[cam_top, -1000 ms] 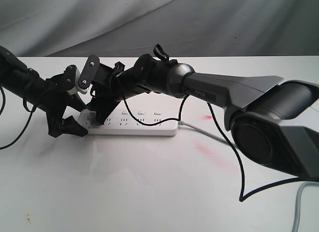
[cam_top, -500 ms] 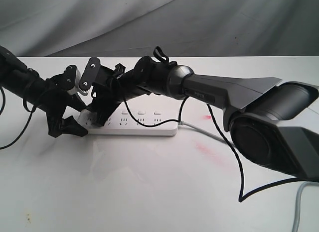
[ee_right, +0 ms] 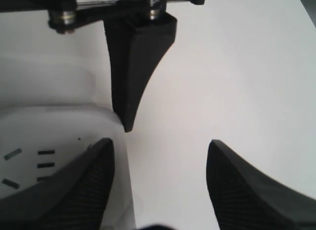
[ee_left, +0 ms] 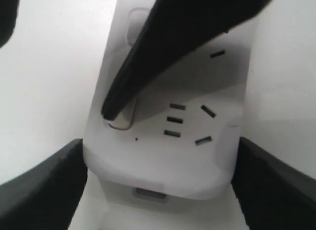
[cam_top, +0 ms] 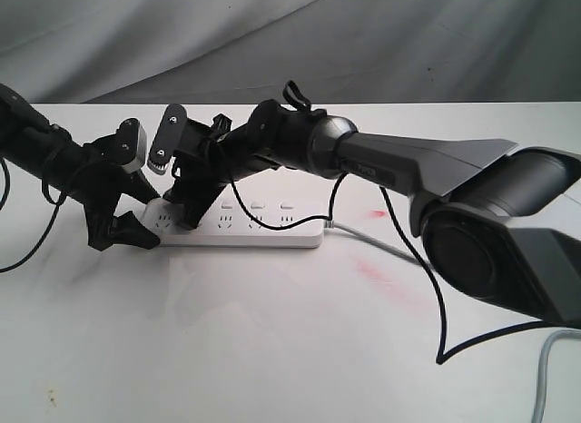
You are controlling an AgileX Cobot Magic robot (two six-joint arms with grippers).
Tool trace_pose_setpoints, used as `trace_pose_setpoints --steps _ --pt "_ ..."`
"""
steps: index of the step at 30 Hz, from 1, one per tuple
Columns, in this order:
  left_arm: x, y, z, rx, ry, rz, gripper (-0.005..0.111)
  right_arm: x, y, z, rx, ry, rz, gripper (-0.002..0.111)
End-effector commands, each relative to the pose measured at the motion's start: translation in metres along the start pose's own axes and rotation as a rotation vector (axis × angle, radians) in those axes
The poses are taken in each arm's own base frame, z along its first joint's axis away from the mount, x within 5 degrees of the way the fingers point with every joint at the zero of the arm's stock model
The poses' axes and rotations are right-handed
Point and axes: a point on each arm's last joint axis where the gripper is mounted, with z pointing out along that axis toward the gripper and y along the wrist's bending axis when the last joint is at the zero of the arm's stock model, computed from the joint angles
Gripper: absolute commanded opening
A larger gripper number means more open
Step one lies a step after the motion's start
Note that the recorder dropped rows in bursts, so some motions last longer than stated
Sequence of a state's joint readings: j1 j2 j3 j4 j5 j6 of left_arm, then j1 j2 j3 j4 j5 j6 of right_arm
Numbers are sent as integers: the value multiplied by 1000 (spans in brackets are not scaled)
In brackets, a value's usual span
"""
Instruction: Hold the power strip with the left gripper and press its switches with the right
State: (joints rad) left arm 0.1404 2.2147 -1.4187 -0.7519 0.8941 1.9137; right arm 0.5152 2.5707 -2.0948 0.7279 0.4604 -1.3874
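From my station I see the power strip (cam_top: 263,228) lying flat on the white table (cam_top: 272,350), left of the middle, with its long side running across the exterior view and its grey cord (cam_top: 359,234) leaving its right end. The left gripper (ee_left: 160,153) sits at the strip's left end, and its two black fingers (ee_left: 44,185) are closed in against the two long edges, so it has the strip clamped across its width. The right gripper (ee_right: 159,146) reaches across from the right and hangs tilted over that same end, close beside the left claw. Its jaws are spread wide with only bare table in the gap between them, and it holds nothing. In the left wrist view one of its fingers (ee_left: 163,57) slants down, and its tip rests on the end switch (ee_left: 123,120) beside the last socket. The other switches (cam_top: 257,206) show as a row of small white buttons along the far edge of the strip, uncovered. A faint red smear (cam_top: 381,278) marks the table to the right of the strip
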Motion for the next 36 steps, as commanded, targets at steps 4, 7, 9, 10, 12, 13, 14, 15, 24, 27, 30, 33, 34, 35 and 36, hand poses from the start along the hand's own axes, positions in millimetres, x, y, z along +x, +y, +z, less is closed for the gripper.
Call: trace_pose_setpoints --steps 4,7,9,10,12,13,14,15,24,27,30,33,34,35,36 --pt "-2 2 -2 -11 -5 0 57 17 10 9 -80 55 -24 53" --pt "-2 2 -2 -11 -5 4 57 18 10 10 -81 57 -24 53" --pt "-2 2 -2 -11 -5 4 57 17 11 10 -82 56 -25 53" --pt "-2 2 -2 -11 -5 4 57 17 11 10 -82 56 -25 53" --pt "-2 2 -2 -11 -5 4 57 16 12 10 -84 55 -28 53" --pt "-2 2 -2 -11 -5 4 57 15 13 10 -85 54 -28 53" --pt "-2 2 -2 -11 -5 4 57 15 14 11 -90 55 -30 53" --pt "-2 2 -2 -11 -5 4 57 15 15 12 -92 56 -30 53" --pt "-2 2 -2 -11 -5 0 57 22 25 19 -141 75 -29 53" --pt "-2 2 -2 -11 -5 0 57 23 28 21 -149 78 -29 53" --pt "-2 2 -2 -11 -5 0 57 26 30 23 -163 83 -18 53" --pt "-2 2 -2 -11 -5 4 57 28 35 26 -181 90 -18 53" --pt "-2 2 -2 -11 -5 4 57 27 36 27 -183 90 -20 53" --pt "-2 2 -2 -11 -5 4 57 29 36 28 -186 92 -19 53" --pt "-2 2 -2 -11 -5 4 57 29 37 28 -188 93 -15 53"
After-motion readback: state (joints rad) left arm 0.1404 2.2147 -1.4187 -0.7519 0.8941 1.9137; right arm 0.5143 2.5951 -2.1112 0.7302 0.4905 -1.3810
